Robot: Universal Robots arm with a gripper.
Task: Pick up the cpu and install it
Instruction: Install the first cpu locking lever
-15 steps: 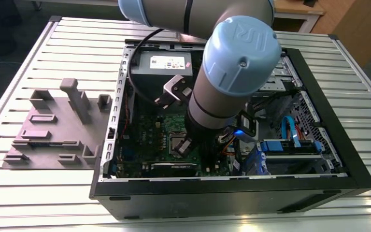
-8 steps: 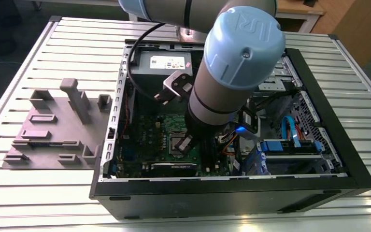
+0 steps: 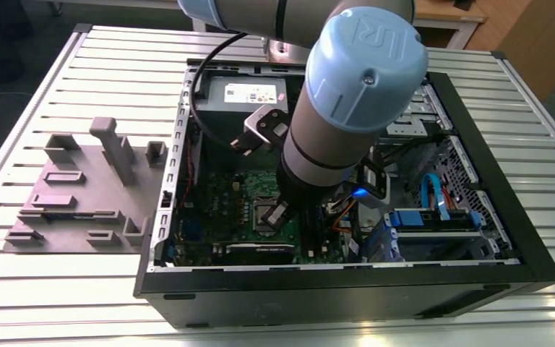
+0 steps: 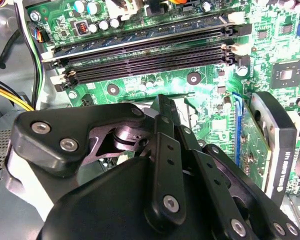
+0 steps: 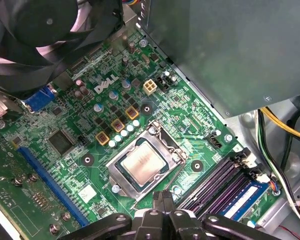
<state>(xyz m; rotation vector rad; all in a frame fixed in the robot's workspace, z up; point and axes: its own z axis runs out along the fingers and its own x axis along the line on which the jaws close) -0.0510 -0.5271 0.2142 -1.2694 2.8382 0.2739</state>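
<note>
The cpu (image 5: 144, 163), a small square chip with a silvery top, lies flat inside the dark socket frame (image 5: 166, 141) of the green board (image 5: 75, 125). In the first wrist view my gripper (image 5: 162, 199) hangs just beside the socket's near corner, its two fingers pressed together with nothing between them. The second wrist view shows the black gripper (image 4: 164, 104) from behind, tips together above the board. In the exterior view the gripper (image 3: 275, 215) reaches down into the open computer case (image 3: 355, 282), over the board's middle.
A large grey power box (image 5: 230, 50) and a black fan (image 5: 45, 35) rise close around the socket. Memory slots (image 4: 150, 50) run beside it, a graphics card (image 4: 270, 145) stands on edge nearby, and yellow cables (image 5: 285, 125) hang there. A grey fixture block (image 3: 75, 195) sits outside the case.
</note>
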